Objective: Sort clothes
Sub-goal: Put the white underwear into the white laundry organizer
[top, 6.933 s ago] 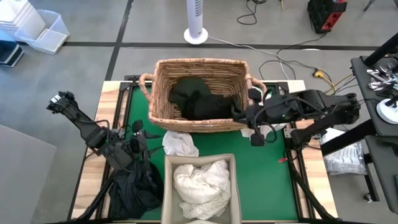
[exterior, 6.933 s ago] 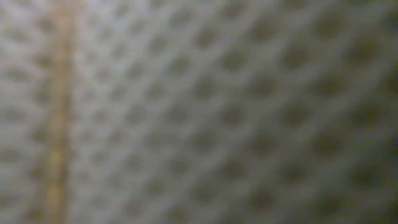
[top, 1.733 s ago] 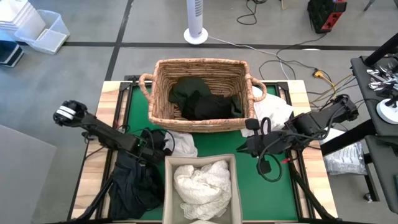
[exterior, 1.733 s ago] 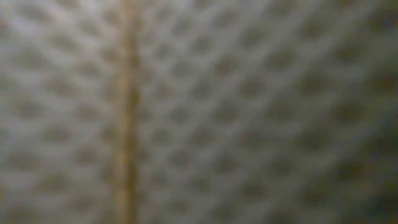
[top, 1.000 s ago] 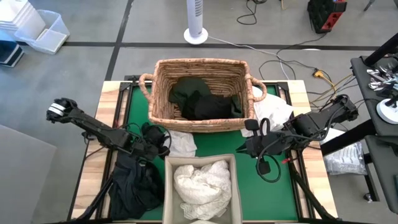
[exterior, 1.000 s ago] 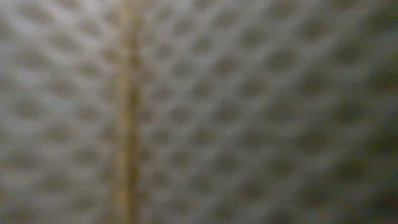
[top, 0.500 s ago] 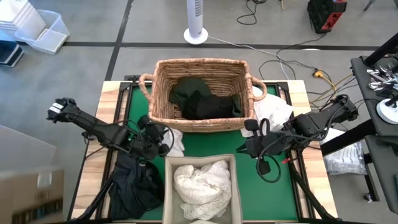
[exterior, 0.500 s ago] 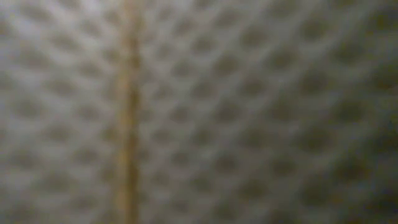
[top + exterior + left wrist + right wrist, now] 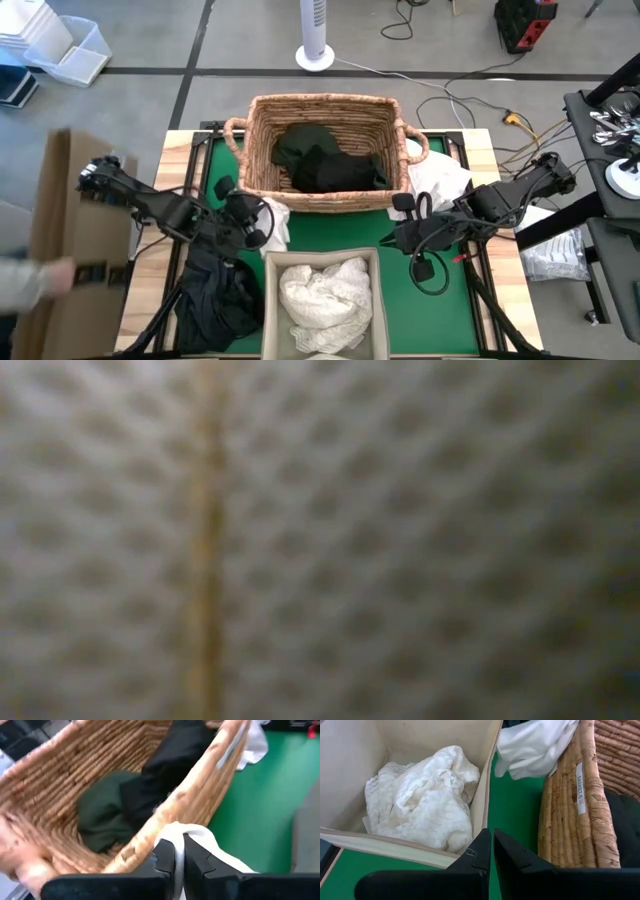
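My left gripper (image 9: 262, 222) (image 9: 179, 857) is shut on a white garment (image 9: 279, 221) (image 9: 535, 745) between the wicker basket (image 9: 262, 180) and the white box (image 9: 270, 300). Dark clothes (image 9: 325, 158) (image 9: 150, 790) lie in the basket. A white garment (image 9: 322, 290) (image 9: 422, 800) lies in the box. A black garment (image 9: 215, 295) lies heaped at the near left. Another white garment (image 9: 440, 180) lies at the basket's right end. My right gripper (image 9: 385, 240) (image 9: 492, 845) is shut on nothing, over the mat right of the box. My left gripper pinches a bunched fold of the white garment (image 9: 197, 836) between its two fingers. The cloth wraps over the fingertips (image 9: 165, 854). The fingers reach level from the table's left toward the basket's near wall. The rest of the garment hangs down beside the basket.
The green mat (image 9: 430, 300) lies bare right of the box. A person's hand holds a cardboard box (image 9: 60, 230) just off the table's left edge. The low view is filled by a blurred mesh surface (image 9: 320, 540) close to the lens.
My left gripper has drawn the white garment a little toward the table's far edge, up against the basket's near wall; less of the cloth lies spread on the mat. A person carrying a cardboard box has come in at the left.
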Controlling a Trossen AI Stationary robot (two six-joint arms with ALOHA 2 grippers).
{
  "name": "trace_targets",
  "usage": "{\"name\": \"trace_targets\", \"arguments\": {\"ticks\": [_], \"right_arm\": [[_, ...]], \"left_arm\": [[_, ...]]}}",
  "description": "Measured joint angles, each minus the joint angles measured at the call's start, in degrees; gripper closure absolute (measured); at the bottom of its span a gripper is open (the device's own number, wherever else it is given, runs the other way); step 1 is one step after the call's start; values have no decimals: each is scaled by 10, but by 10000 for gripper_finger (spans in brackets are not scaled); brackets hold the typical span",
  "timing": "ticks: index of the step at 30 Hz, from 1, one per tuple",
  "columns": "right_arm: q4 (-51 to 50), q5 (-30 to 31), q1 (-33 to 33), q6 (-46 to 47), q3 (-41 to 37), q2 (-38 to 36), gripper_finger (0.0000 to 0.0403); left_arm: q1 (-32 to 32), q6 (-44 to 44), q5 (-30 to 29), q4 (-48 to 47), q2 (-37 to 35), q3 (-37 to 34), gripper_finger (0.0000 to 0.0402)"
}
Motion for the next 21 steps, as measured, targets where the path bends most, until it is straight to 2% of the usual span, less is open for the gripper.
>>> {"name": "trace_targets", "arguments": {"ticks": [21], "right_arm": [[0, 0, 0, -13, 0, 0, 390]], "left_arm": [[-16, 173, 4, -31, 0, 197, 401]]}}
